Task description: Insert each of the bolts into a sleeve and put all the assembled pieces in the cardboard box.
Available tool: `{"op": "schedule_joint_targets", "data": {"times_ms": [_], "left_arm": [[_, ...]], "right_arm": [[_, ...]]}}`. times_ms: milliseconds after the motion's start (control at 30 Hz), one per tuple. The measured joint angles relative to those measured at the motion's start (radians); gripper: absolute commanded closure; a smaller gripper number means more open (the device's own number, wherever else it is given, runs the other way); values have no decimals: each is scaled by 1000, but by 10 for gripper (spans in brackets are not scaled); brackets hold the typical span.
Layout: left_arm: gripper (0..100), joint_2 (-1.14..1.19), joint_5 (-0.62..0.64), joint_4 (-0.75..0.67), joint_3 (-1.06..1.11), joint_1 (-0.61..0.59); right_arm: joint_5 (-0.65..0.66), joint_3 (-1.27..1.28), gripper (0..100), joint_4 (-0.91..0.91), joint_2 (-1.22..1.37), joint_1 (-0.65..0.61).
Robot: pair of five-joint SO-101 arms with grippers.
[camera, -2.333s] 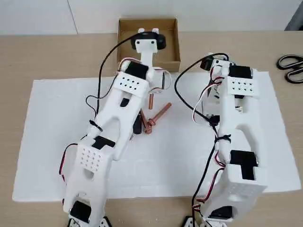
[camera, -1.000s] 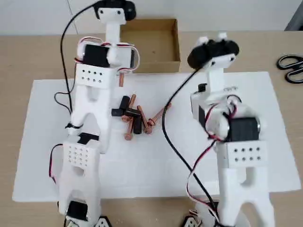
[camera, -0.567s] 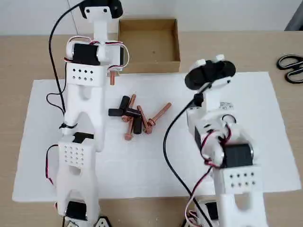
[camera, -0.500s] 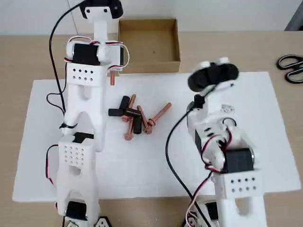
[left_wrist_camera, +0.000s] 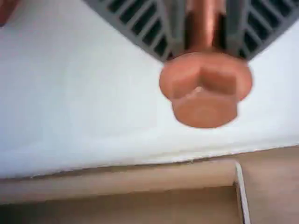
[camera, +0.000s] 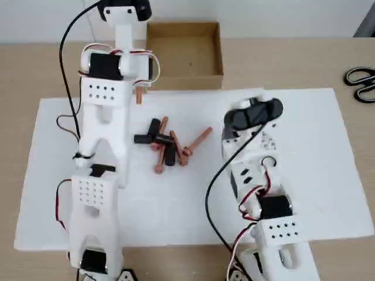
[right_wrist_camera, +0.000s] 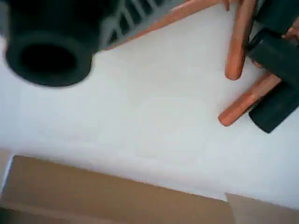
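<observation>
On the white sheet (camera: 187,205) covering the bench, a loose pile of bolts and sleeves (camera: 166,143) lay left of centre, several pieces crossing and touching. To its right, the right end effector (right_wrist_camera: 79,23) was closed on a black sleeve (right_wrist_camera: 46,52), its open bore seen end-on above the sheet. Farther back on the left, the left end effector (left_wrist_camera: 204,23) was clamped on the shank of a copper bolt (left_wrist_camera: 204,91), held above the far edge of the sheet just short of the cardboard box (camera: 184,50), in which nothing could be seen. Scissors (camera: 360,76) lay at the far right.

The bolt and the held sleeve were well apart, so the mating was judged not yet begun. The head projected beyond the jaws, so the wrong end might be offered to the bore. If the two axes were not lined up, the bolt could be jammed against the sleeve's rim, twisted in the grip or dropped. A low pass over the pile could scatter it.
</observation>
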Motion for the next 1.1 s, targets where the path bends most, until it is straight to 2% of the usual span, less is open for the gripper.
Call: {"op": "schedule_joint_targets", "data": {"times_ms": [233, 400, 533, 767, 933, 1100], "left_arm": [[995, -2, 0, 0, -253, 0], [995, -75, 2, 0, -221, 0], [995, -287, 2, 0, -31, 12], [995, -686, 25, 0, 474, 78], [995, -802, 69, -32, 761, 101], [995, -853, 74, -121, 959, 130]], "right_arm": [[0, 94, 995, -135, -2, 2], [0, 150, 995, -176, -2, -40], [0, 167, 995, -195, 0, -61], [0, 172, 994, -196, 0, -78], [0, 178, 994, -218, 0, -114], [0, 265, 994, -384, -2, -160]]}}
